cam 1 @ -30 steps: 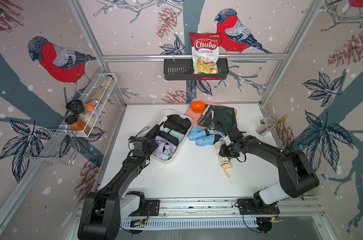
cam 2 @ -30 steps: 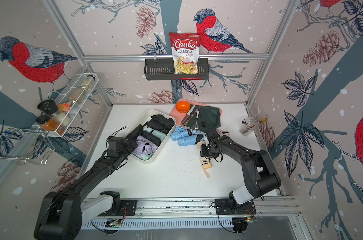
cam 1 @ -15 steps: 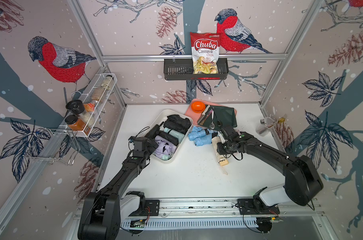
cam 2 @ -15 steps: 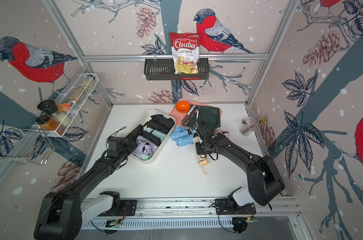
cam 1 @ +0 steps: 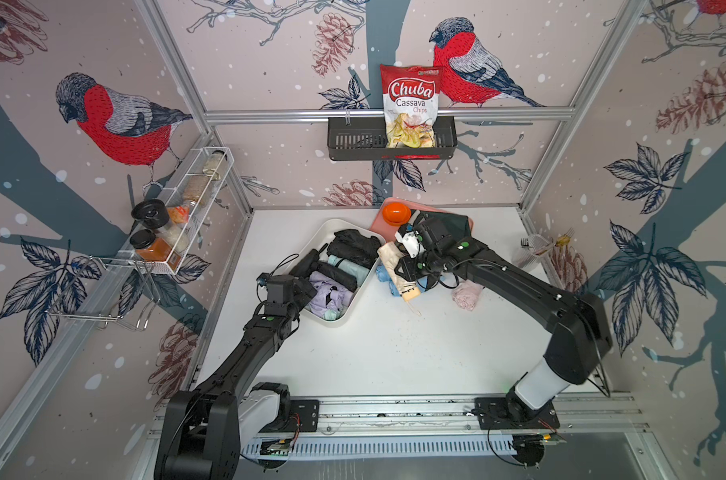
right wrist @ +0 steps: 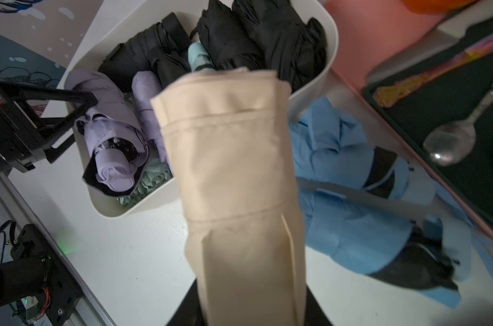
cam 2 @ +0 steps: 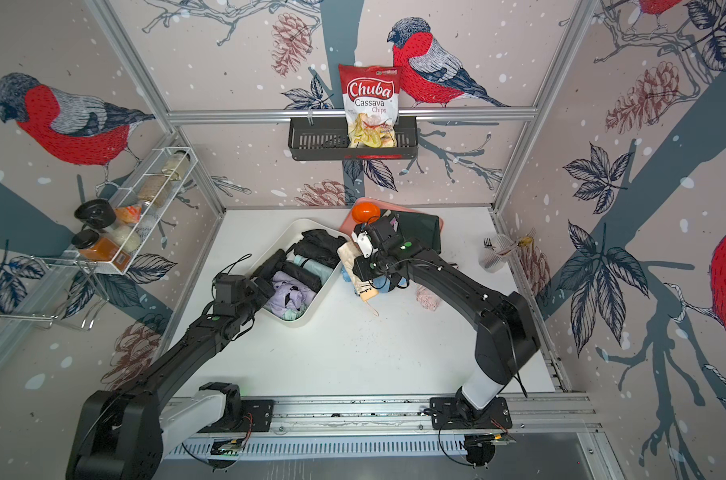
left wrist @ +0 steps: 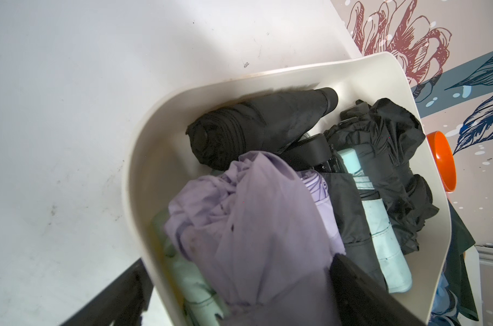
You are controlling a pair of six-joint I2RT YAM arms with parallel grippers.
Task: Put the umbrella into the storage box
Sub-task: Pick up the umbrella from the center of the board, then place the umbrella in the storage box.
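- Clamped shut from both sides by the right gripper [cam 1: 409, 269]: a beige fabric-sleeved folded umbrella [right wrist: 234, 169], pinched toward its tan handle end, with most of the sleeve reaching out ahead of the jaws.
- Carried clear of the white tabletop on a slant, above the blue folded cloth umbrellas [right wrist: 352, 197]. Far tip just beside, perhaps just over, the rim of the cream-white shallow plastic storage box [cam 1: 337, 321]; cannot tell which.
- Probably light: a stiff rod core inside soft, loose cloth. Smooth sleeve, so likely to slide lengthwise under a weak pinch.
- Better taken across the middle of the bundle, squeezing down to the firm core. Gripped off-centre as here, expect droop and swing at the free tip.
- Mind the thin wrist loop [cam 1: 415, 309] dangling from the handle: an easy snag on the rim.
- Spread wide, the left gripper [cam 1: 305, 286], straddling the box wall at the corner nearest the left arm, with one finger outside and one over the crumpled lilac umbrella [left wrist: 253, 225].
- Already crowded inside with black, mint and lilac umbrellas. Little bare floor left, so lay the umbrella lengthwise on top and release low to prevent rolling out.
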